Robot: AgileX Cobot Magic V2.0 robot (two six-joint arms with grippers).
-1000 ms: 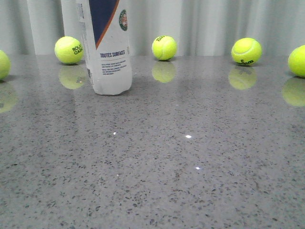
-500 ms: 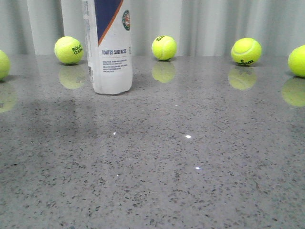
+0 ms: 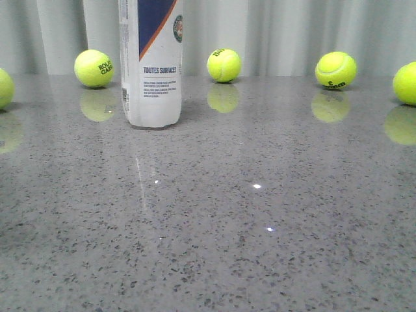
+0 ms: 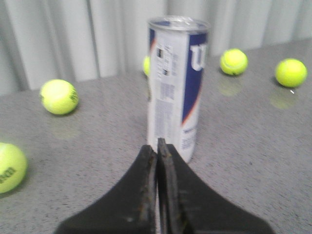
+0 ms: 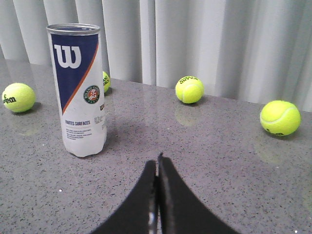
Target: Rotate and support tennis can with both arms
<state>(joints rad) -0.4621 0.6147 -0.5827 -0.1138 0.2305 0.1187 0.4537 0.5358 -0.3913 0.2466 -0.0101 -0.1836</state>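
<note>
The tennis can [image 3: 151, 62] stands upright on the grey speckled table, at the back left in the front view, its top cut off by the frame. It is white with a navy panel, an orange stripe, a round emblem and small print. It also shows in the left wrist view [image 4: 176, 87] and the right wrist view [image 5: 78, 87], with its silver rim and white "W". My left gripper [image 4: 157, 146] is shut and empty, raised in front of the can. My right gripper [image 5: 158, 161] is shut and empty, well apart from the can. Neither gripper shows in the front view.
Several yellow-green tennis balls lie along the back of the table [image 3: 260, 214]: one [image 3: 94, 68] beside the can, one [image 3: 223, 65] in the middle, one [image 3: 336, 69] at the right, others at both edges. A grey curtain [image 3: 292, 32] hangs behind.
The can has shifted slightly to the right and now stands straighter. Its printed face has turned a little in the front view. The balls have not moved.
</note>
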